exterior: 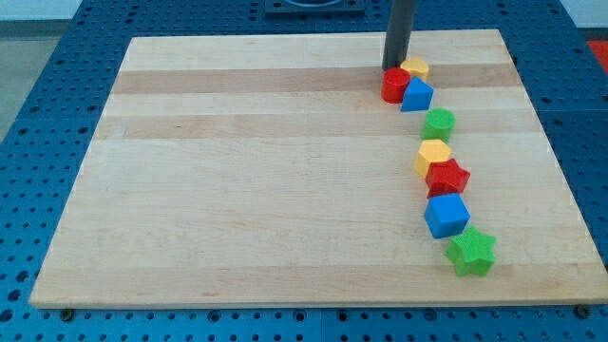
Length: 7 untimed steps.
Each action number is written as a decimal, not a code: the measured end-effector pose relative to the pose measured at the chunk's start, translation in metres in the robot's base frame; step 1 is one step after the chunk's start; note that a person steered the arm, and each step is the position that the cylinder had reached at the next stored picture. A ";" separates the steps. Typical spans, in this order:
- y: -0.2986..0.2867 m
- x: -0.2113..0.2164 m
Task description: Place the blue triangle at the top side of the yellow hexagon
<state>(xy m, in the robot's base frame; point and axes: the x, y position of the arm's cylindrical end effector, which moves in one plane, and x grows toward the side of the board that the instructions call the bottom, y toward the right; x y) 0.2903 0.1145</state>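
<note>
The blue triangle (417, 95) sits near the view's top right, touching a red round block (393, 85) on its left and a small yellow block (415, 67) just above it. The yellow hexagon (433, 156) lies lower down, with a green round block (439, 123) between it and the triangle. My tip (392, 67) stands at the red round block's top edge, up and to the left of the blue triangle, beside the small yellow block.
A red star (447, 177) touches the hexagon's lower right. Below it are a blue cube (446, 216) and a green star (471, 251). The wooden board (237, 171) ends close to the view's right of this column of blocks.
</note>
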 end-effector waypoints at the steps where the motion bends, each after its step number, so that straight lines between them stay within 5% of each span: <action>1: 0.000 0.017; 4: 0.020 -0.026; 7: 0.025 0.001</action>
<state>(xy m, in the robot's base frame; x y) 0.2914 0.1397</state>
